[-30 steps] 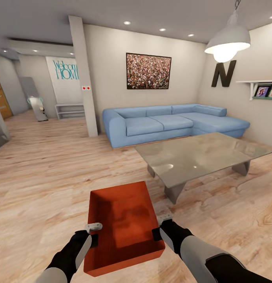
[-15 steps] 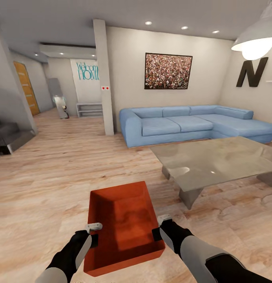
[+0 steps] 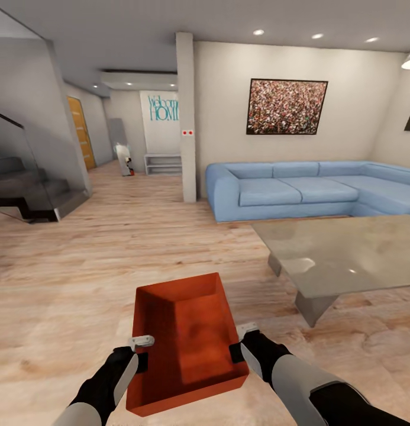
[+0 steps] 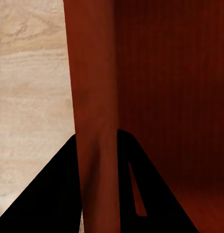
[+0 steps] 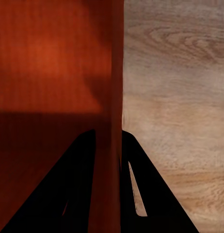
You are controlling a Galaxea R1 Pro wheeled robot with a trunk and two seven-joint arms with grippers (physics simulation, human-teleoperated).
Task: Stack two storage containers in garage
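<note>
A blue sectional sofa [image 3: 314, 189] stands against the far wall under a speckled framed picture [image 3: 287, 107]. Nearer, at right, is a grey low table [image 3: 346, 254]. A white pillar [image 3: 186, 118] rises left of the sofa. Dark stairs [image 3: 27, 192] stand far left, an orange door [image 3: 80, 133] beyond.

Box [image 3: 184, 343] sitting btwn both grippers, centre front; table [image 3: 346, 254] lying fwd-right, sofa [image 3: 311, 189] behind it; stairs [image 3: 33, 189] standing far left.

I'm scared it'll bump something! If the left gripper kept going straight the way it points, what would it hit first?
Likely nothing but the storage container wall its jaws already clamp; past that, the wood floor, though depth is unclear.
</note>
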